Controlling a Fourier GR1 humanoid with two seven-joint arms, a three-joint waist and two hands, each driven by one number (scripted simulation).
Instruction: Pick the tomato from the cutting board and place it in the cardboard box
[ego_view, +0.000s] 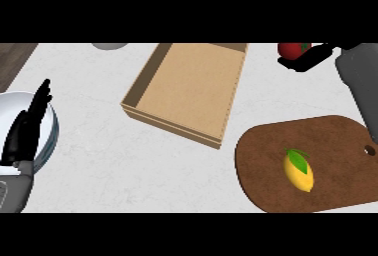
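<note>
My right hand (308, 56) is at the top right, above the bench (103, 150), black fingers curled round the tomato (294, 49), which is well off the cutting board and beside the cardboard box's right wall, not over it. Only part of the tomato shows: red, round, smooth, a bit of green on it; it has no clear long axis, and I can't tell which way its stem end points. One cardboard box (188, 90): tan, rectangular, shallow, open top, turned at a slant, long side running from top right to lower left, nothing visible inside. One cutting board (325, 145): dark brown wood grain, rounded corners, a small hole near its right edge. One yellow lemon (299, 171) with a green leaf lies on the board, long axis near vertical in the view. My left hand (26, 127) is at the left edge, fingers straight and together, pointing up, over one white round plate (11, 107). One grey round object (111, 45) is cut off at the top edge. Bench is white, marbled.
</note>
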